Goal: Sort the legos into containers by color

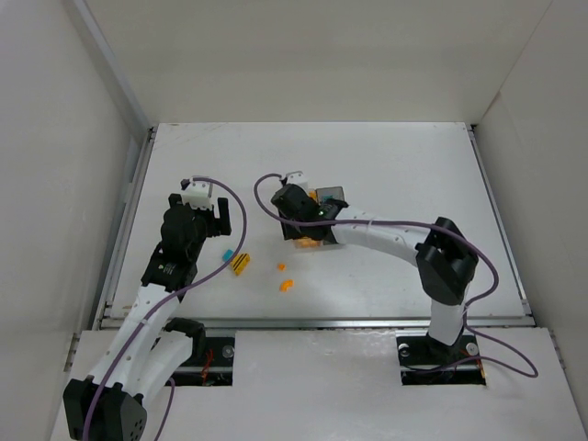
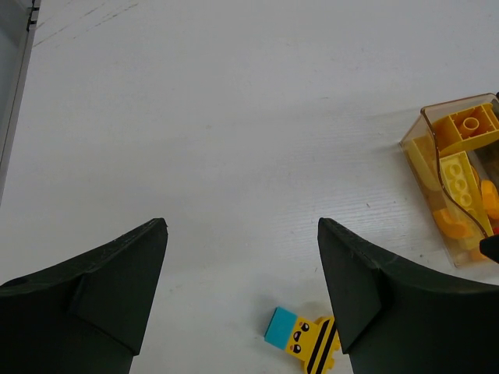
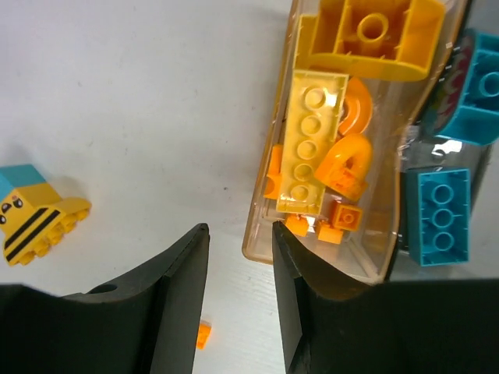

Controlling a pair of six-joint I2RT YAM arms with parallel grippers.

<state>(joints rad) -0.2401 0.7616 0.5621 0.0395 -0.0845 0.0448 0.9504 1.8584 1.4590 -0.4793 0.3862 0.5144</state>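
The amber container lies under my right gripper and holds yellow and orange legos. The gripper's right finger hangs over the bin's near corner, and its jaws are open with nothing between them. Beside the amber bin, teal legos lie in the grey container. My left gripper hovers wide open over bare table. Just below it lie a teal brick and a yellow black-striped brick. In the top view the amber container shows under the right gripper, and the left gripper is to its left.
Two small orange legos lie loose on the table in front of the bins. One tiny orange piece shows between the right fingers' bases. White walls enclose the table on the left, back and right.
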